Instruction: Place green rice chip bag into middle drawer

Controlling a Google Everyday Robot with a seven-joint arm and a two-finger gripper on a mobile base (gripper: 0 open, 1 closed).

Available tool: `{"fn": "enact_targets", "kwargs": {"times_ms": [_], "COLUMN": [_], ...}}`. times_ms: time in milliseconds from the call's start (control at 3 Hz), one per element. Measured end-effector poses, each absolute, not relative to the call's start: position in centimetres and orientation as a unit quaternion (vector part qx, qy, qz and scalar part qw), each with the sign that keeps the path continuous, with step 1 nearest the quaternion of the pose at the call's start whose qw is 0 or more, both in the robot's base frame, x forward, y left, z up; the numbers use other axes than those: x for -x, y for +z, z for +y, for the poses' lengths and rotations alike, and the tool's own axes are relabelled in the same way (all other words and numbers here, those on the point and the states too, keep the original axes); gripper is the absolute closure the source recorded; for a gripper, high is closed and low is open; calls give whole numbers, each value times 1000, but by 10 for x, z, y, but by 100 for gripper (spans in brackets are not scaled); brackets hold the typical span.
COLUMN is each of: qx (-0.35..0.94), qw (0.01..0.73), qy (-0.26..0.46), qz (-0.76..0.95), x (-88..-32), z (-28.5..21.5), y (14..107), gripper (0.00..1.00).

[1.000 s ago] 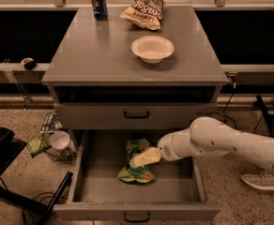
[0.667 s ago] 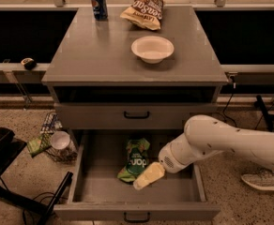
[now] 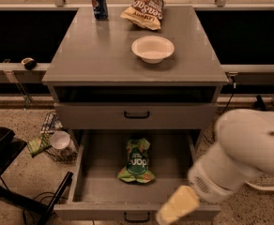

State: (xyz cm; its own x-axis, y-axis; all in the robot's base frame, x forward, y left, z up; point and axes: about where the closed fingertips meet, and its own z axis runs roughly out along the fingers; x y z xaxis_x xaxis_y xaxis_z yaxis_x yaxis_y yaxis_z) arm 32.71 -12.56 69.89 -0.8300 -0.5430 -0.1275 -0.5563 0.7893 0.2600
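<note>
The green rice chip bag [image 3: 137,161] lies flat on the floor of the middle drawer [image 3: 97,175], which is pulled wide open. The bag's dark-green round logo faces up. My gripper [image 3: 175,207] is at the bottom of the view, over the drawer's front right edge, apart from the bag and holding nothing. The bulky white arm [image 3: 249,149] fills the lower right and hides the drawer's right front corner. The drawer's black handle [image 3: 137,217] shows at the bottom edge.
The closed grey drawer front [image 3: 137,115] sits above the open one. On the cabinet top stand a blue can [image 3: 98,3], a tan-and-brown chip bag [image 3: 144,8] and a white bowl [image 3: 153,48]. A wire basket with a cup [image 3: 57,143] and a black frame [image 3: 5,153] are on the floor, left.
My gripper moved away from the green bag, lifted out of the drawer and drew back toward the front right. The bag stays lying in the drawer.
</note>
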Motion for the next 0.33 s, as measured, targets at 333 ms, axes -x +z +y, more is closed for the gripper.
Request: {"fn": "enact_targets", "kwargs": {"times_ms": [333], "qx": [216], "qw": [93], "qy": [76], "qz": [969], "x": [-308], "z": [-172], "y": [773], "gripper": [0]}}
